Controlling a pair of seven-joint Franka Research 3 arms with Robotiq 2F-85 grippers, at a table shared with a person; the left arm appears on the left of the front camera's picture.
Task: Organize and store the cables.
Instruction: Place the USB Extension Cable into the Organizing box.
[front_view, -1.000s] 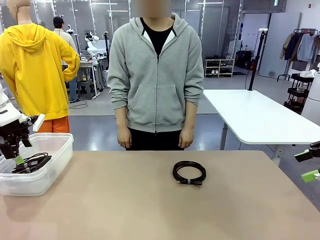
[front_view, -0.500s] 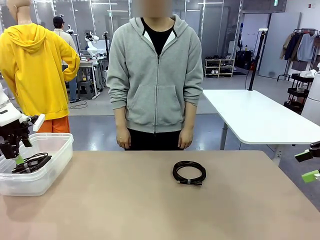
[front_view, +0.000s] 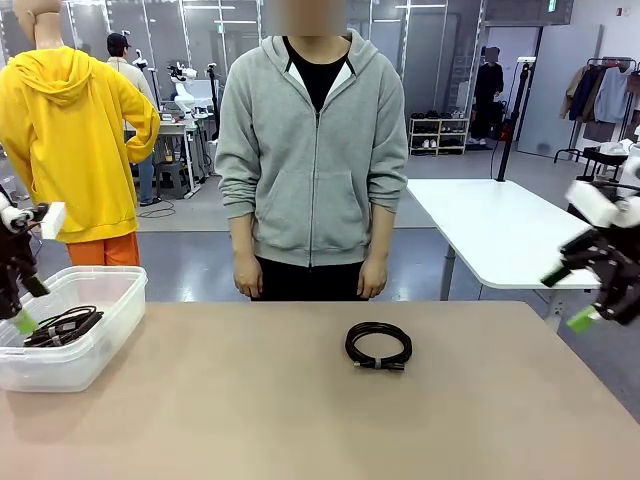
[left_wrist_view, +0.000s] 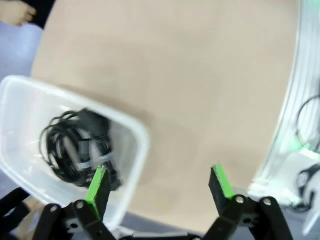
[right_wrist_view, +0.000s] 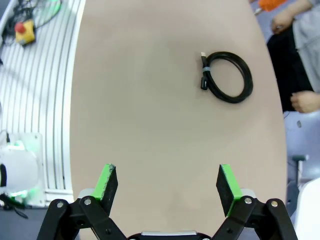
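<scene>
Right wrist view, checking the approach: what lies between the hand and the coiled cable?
Only bare table between the right hand and the cable.

White table (front_view: 510, 235), shoe shelf (front_view: 438, 133), grey floor (front_view: 190, 255).

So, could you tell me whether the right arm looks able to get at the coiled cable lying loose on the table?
Probably yes: the cable lies alone on bare table, nothing stands between it and the right gripper, whose jaws are open.

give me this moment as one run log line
left gripper: open, above bin | right gripper: open, empty | coiled cable: on table, untouched | cables in bin: stored
</scene>
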